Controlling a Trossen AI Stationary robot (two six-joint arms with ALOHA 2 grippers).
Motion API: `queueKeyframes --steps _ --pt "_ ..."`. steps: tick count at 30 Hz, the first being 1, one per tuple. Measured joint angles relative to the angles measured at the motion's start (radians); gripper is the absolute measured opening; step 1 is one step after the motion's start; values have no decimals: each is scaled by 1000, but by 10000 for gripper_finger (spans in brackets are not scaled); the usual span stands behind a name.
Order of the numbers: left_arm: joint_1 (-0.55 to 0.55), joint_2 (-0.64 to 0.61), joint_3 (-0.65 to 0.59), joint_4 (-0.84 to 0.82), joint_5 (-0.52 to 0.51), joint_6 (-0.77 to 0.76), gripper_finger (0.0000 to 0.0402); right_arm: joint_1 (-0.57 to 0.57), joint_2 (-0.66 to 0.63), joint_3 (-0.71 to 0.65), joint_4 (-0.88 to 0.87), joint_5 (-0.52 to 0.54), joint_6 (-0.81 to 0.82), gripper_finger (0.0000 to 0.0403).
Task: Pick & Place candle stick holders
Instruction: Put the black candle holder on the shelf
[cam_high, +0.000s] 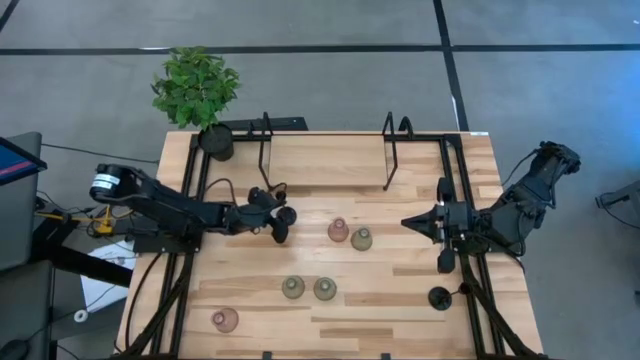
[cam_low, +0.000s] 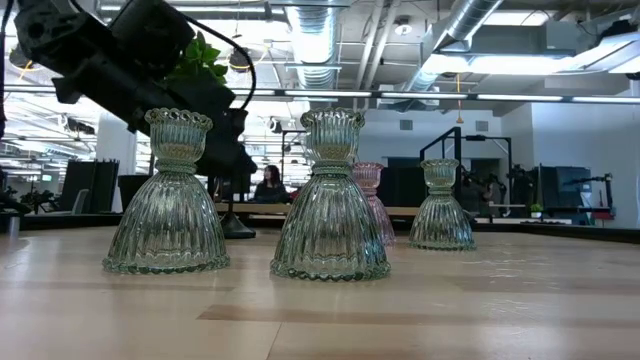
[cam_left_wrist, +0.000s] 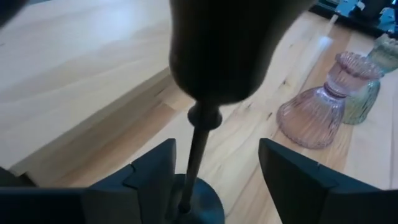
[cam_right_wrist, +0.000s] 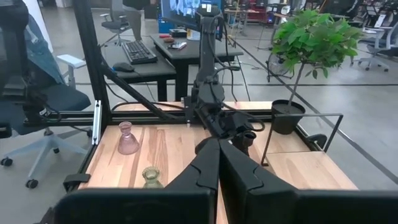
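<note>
A black thin-stemmed candle stick holder (cam_high: 284, 226) stands upright on its round base (cam_left_wrist: 200, 205) left of the table's middle. My left gripper (cam_left_wrist: 217, 155) is open, with one finger on each side of the holder's stem (cam_left_wrist: 198, 146), below its cup (cam_left_wrist: 217, 50). It also shows in the high view (cam_high: 278, 216). My right gripper (cam_high: 412, 222) is shut and empty above the table's right part. A second black holder (cam_high: 440, 297) stands at the right edge. Two pink glass holders (cam_high: 338, 230) (cam_high: 225, 320) and three olive-green ones (cam_high: 361, 239) (cam_high: 292, 288) (cam_high: 325, 289) stand on their wide bases. My left gripper comes at the black holder level from the table's left, with its fingers across the upright stem. The stem (cam_left_wrist: 191, 174) stands close beside one finger (cam_left_wrist: 152, 174). I cannot tell whether they touch. The holder's base is on the table.
A potted green plant (cam_high: 197, 90) stands at the far left corner. Two tall black wire frames (cam_high: 265, 150) (cam_high: 392, 150) stand at the far side. Black rails (cam_high: 450, 190) run along the table's edges. A person (cam_low: 270, 185) sits in the room beyond.
</note>
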Motion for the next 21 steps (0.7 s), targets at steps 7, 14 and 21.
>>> queueKeyframes --steps 7,14,21 --pt "1 12 0 15 -66 -1 174 0 0 0 6 0 0 0" --pt "1 12 0 17 -83 -2 73 0 0 0 5 0 0 0" --pt "1 11 0 24 -90 0 15 0 0 0 5 0 0 0"
